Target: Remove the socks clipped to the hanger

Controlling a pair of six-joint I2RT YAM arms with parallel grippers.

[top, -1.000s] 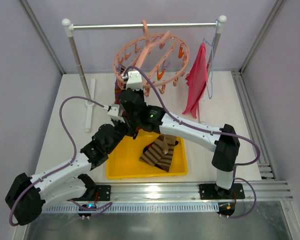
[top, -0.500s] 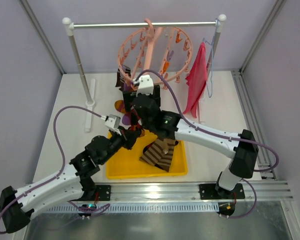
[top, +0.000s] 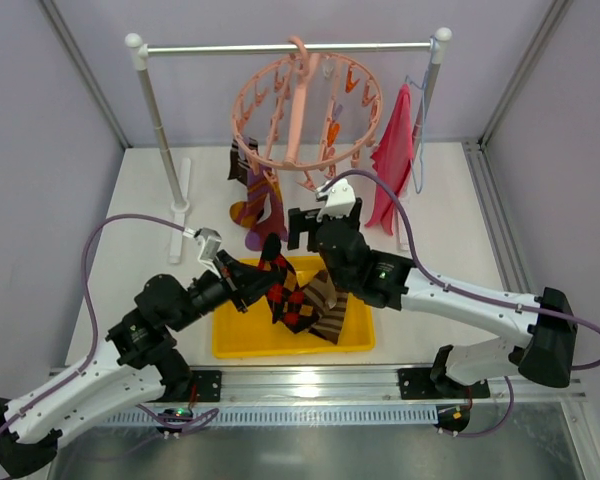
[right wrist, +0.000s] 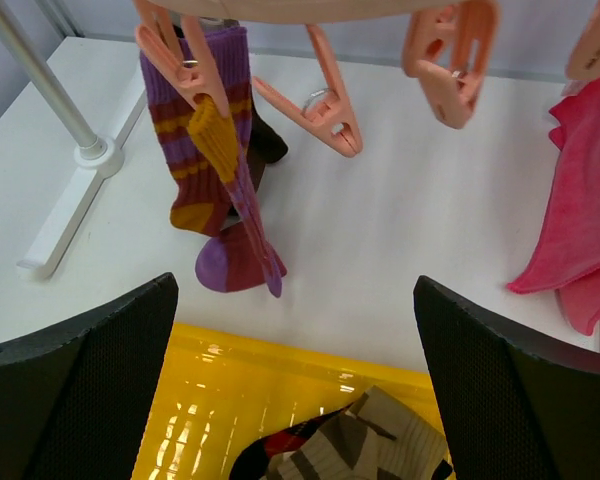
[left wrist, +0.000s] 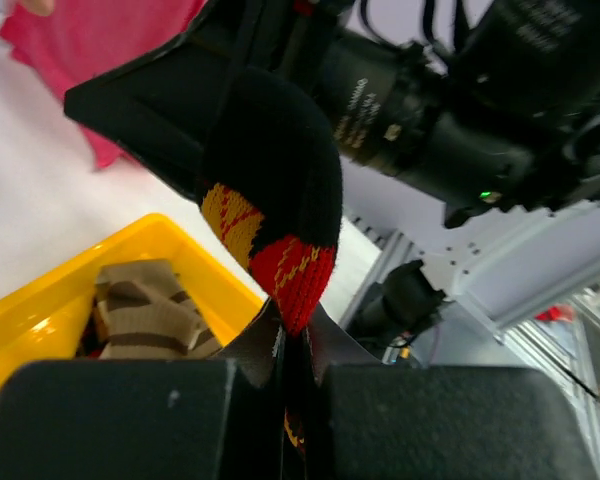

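Note:
The salmon-pink ring hanger [top: 305, 105] hangs by its hook from the rail. Maroon-purple socks with yellow bands [top: 257, 200] stay clipped at its left side, also seen as socks [right wrist: 202, 150] below the pegs [right wrist: 325, 112]. My left gripper [top: 248, 280] is shut on the dark argyle sock [top: 285, 295], held over the yellow tray [top: 235, 338]. In the left wrist view the left gripper [left wrist: 295, 372] pinches the argyle sock [left wrist: 275, 200]. A brown-cream striped sock [top: 327, 305] lies in the tray. My right gripper [top: 308, 232] stands open and empty; its wrist view shows the right gripper [right wrist: 295, 290] just behind the tray.
A pink-red cloth [top: 393, 160] hangs on a thin wire hanger at the rail's right end. The rack's left post [top: 158, 130] and white foot [top: 180, 210] stand on the table. The right arm [left wrist: 460, 130] reaches in beside my left gripper.
The right gripper opened and drew back from the hanger toward the tray. My left gripper carried the argyle sock up and over the tray. The hanger swung back level.

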